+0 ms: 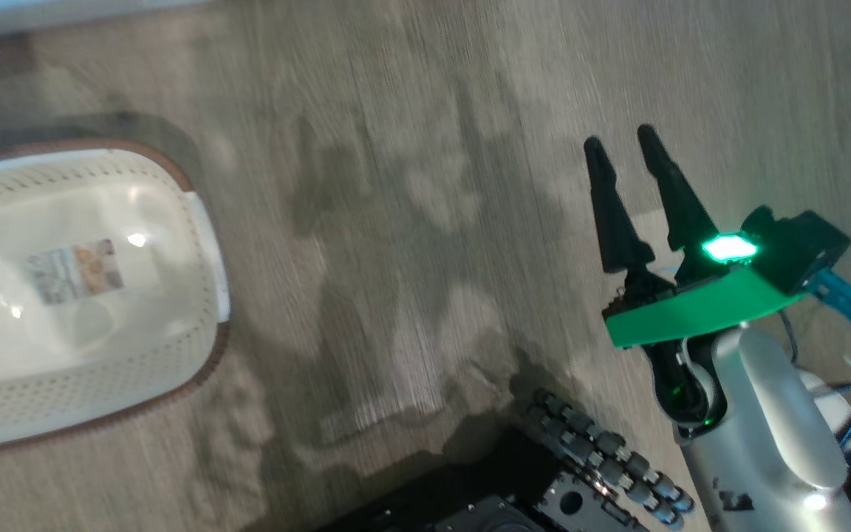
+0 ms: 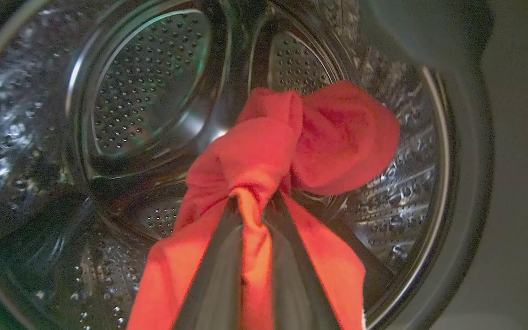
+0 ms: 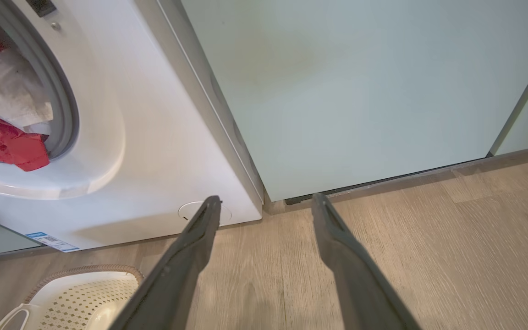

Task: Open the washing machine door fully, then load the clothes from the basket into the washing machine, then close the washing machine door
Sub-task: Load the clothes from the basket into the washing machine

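Your left fingers [image 2: 218, 275] are clamped on a fold of the red clothes [image 2: 337, 133], which hang inside the dark washer [image 2: 149, 87]; the cloth's lower edge is cut off. Your right fingers [image 1: 614, 214] stand apart above the floor [image 1: 411, 148]. Left of them, the basket [image 1: 86, 384] is partly cut off and its sticker is blurred.

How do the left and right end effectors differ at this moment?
The left end effector is shut, pinching the red clothes; the right end effector is open and holds nothing. The left one points into the washing machine drum; the right one hangs over the wooden floor outside it. Both have two long dark fingers.
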